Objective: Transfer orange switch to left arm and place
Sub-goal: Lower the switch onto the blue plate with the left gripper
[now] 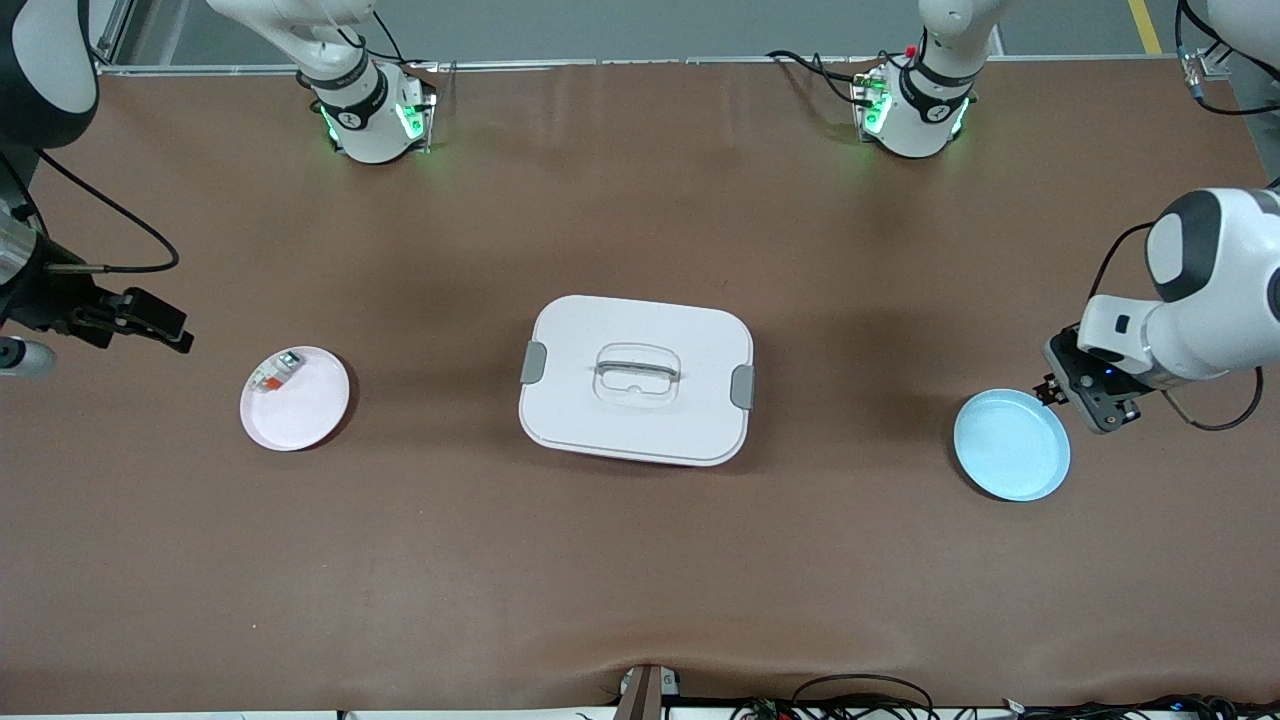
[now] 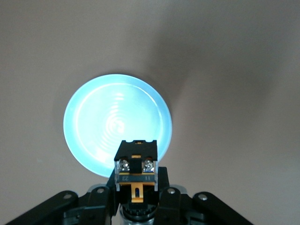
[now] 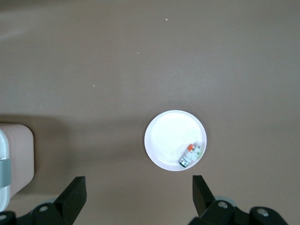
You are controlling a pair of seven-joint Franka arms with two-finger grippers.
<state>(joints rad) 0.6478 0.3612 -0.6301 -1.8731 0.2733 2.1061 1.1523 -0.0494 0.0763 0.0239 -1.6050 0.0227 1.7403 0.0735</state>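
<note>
The orange switch, a small black block with silver screws and an orange tab, sits between the fingers of my left gripper, which is shut on it. This gripper hangs over the edge of a light blue plate at the left arm's end of the table. In the left wrist view, the blue plate lies just under the switch. The white box with a lid, handle and grey clasps stands mid-table. My right gripper is open and holds nothing, over the table beside a white plate.
The white plate holds a small white-grey piece with a red-orange mark, also seen from the front. A corner of the box shows in the right wrist view. Both arm bases stand along the table's edge farthest from the front camera.
</note>
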